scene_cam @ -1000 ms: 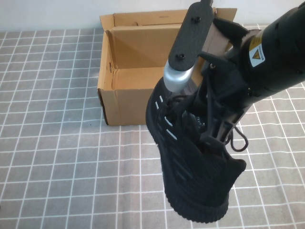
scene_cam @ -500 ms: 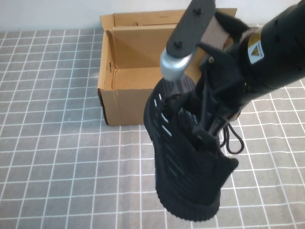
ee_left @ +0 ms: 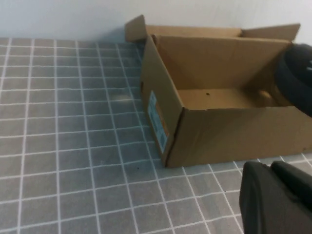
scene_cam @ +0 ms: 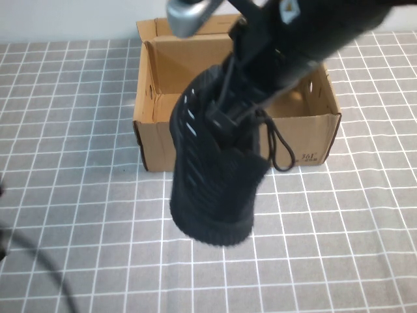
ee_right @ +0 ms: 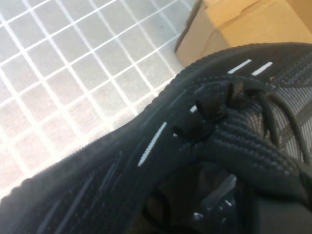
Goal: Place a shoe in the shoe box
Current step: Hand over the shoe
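The all-black mesh shoe [scene_cam: 212, 176] hangs heel-down above the table, overlapping the front wall of the brown cardboard shoe box [scene_cam: 155, 140]. My right gripper [scene_cam: 242, 107] is shut on the shoe's collar by the laces, one finger inside the opening [ee_right: 214, 197]. White dash marks show on the shoe's side [ee_right: 146, 156], with a corner of the box [ee_right: 234, 22] beyond it. The box stands open at the back of the table, flaps up. My left gripper [ee_left: 269, 168] is shut and empty, high over the table in front of the box [ee_left: 229, 131]; the shoe [ee_left: 297, 78] shows in front of the box's right part.
A grey tiled mat [scene_cam: 78, 215] covers the table, with a white wall behind the box. A dark cable [scene_cam: 36, 254] crosses the near left corner. A blue-and-white label [ee_left: 157, 119] is on the box's left end wall.
My right arm has lifted the shoe and carried it left and toward the box; the shoe now overlaps the box's front wall. The left gripper stays shut.
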